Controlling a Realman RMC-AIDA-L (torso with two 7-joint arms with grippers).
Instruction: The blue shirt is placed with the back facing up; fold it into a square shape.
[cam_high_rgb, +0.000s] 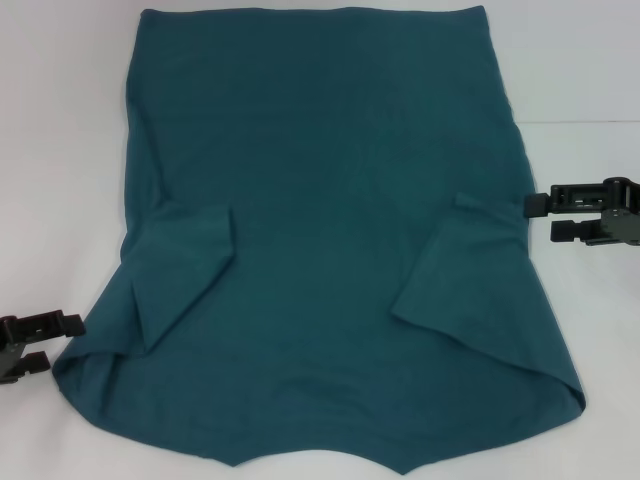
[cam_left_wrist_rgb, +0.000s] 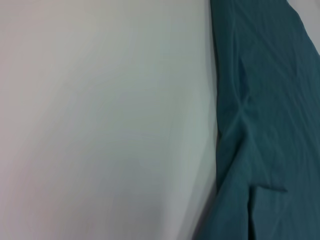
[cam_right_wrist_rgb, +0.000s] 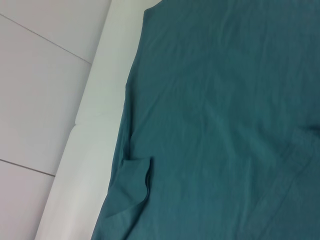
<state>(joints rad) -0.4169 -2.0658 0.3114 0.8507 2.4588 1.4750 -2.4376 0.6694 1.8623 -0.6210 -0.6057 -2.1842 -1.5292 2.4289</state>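
Observation:
The blue shirt (cam_high_rgb: 330, 230) lies spread flat on the white table (cam_high_rgb: 60, 150), plain side up, with both short sleeves folded inward onto the body. My left gripper (cam_high_rgb: 62, 342) sits open beside the shirt's near left corner, nothing between its fingers. My right gripper (cam_high_rgb: 543, 217) is open at the shirt's right edge, level with the folded right sleeve, and holds nothing. The left wrist view shows the shirt (cam_left_wrist_rgb: 270, 100) along one side of bare table. In the right wrist view the shirt (cam_right_wrist_rgb: 225, 125) fills most of the picture.
White table surface (cam_left_wrist_rgb: 100, 125) surrounds the shirt on the left and right. The right wrist view shows the table's edge (cam_right_wrist_rgb: 90, 125) with grey floor tiles (cam_right_wrist_rgb: 40, 100) beyond it.

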